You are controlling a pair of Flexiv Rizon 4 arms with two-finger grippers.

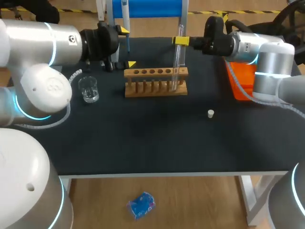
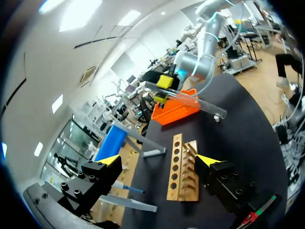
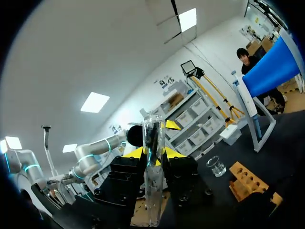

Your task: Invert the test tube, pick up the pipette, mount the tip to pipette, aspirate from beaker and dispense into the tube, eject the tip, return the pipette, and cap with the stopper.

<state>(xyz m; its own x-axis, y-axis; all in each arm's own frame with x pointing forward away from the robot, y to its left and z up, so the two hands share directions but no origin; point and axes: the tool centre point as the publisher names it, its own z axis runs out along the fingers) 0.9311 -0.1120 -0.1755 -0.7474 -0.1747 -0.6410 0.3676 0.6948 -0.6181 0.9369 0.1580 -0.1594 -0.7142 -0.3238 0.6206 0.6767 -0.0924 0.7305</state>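
Test tube (image 1: 177,67) is at upper centre-right of the head view, roughly upright and gripped well above its middle by the right gripper (image 1: 181,41). The yellow fingertips are pinched narrow on the glass from two sides. In the head view its lower end overlaps the right end of the wooden rack (image 1: 156,81). I cannot tell from there whether it sits in a hole. In the left wrist view the tube appears clear of the rack. I cannot tell which end is the open one.

Left gripper (image 1: 127,46) is at upper left, fingers spread wide and holding nothing. It sits near the pipette (image 1: 125,19), which hangs on the blue stand (image 1: 145,8) at top centre. Beaker (image 1: 89,89) stands at left, well apart from the rack. Stopper (image 1: 210,113) lies alone at right of centre. Orange tray (image 1: 238,83) is at the right edge, under the right arm.

Handling, judged:
- The tube is thin glass, so light and stiff, but smooth and brittle.
- A hold nearer the middle would suit turning it over, since neither end swings far.
- Grip should be firm enough to stop it sliding and no harder, because excess squeeze risks a crack.
- Keep the lower end off the rack while rotating.
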